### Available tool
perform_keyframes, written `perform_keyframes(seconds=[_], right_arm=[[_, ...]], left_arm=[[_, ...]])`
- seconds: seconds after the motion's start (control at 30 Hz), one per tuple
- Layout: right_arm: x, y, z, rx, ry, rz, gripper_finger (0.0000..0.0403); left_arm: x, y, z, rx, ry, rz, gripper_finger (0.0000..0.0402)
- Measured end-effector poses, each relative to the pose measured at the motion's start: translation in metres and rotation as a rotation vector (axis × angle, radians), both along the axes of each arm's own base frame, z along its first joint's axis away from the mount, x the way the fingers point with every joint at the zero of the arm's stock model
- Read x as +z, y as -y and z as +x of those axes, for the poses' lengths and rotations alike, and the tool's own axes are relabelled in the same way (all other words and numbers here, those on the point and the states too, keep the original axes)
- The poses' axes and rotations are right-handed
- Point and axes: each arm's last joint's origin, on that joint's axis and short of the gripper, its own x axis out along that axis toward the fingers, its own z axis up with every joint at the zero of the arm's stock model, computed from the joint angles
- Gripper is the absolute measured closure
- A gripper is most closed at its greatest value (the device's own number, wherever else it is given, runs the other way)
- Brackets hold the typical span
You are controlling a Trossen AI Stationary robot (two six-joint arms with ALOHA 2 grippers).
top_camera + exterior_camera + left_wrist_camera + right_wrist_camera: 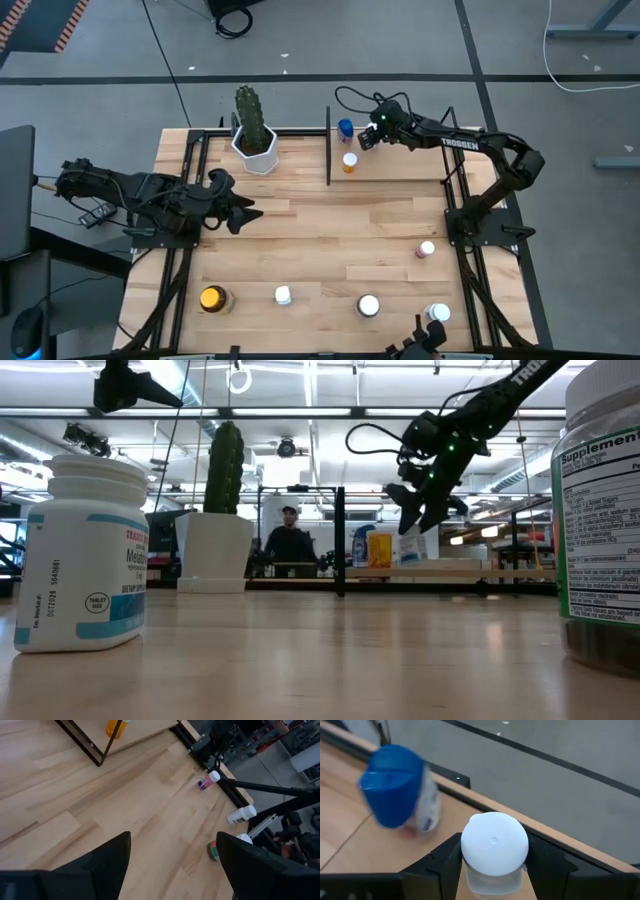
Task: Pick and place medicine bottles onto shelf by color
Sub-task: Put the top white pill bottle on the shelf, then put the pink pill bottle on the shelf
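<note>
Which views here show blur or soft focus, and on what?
Right wrist view: the blue-capped bottle is smeared, while the white cap between the right gripper's fingers is crisp. Low view: the near white bottle reads sharply, the jar at the edge is softer, and ceiling lights glare. High view: evenly lit and sharp.

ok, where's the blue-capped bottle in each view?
High: blue-capped bottle at top centre, just right of the black post.
Low: far back at centre, right of that post.
Left wrist: not in it.
Right wrist: upper left.
Shared landmark: the orange bottle beside it, seen in high and low.
</note>
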Motion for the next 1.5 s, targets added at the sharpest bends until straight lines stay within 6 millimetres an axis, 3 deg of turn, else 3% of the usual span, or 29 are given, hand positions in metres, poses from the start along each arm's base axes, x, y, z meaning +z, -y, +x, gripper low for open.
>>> perform_keyframes(seconds=[0.4, 1.0, 1.27, 1.5], right_arm=[[-0.009, 0.005, -0.011, -0.113, 0.070, 0.059, 0.0192], [-0.010, 0.002, -0.010, -0.091, 0.089, 0.100, 0.0171], [0.007, 0.006, -0.004, -0.071, 0.127, 0.090, 0.0118], [0.041, 0.006, -0.003, -0.039, 0.035, 0.148, 0.0094]], left_arm=[[0.000, 0.000, 0.000, 0.004, -0.004, 0.003, 0.0104], [0.000, 0.000, 0.000, 0.005, -0.006, 0.003, 0.0104], [0.000, 0.000, 0.000, 0.004, -0.006, 0.003, 0.0104], [0.000, 0.000, 0.000, 0.001, -0.007, 0.003, 0.0104]])
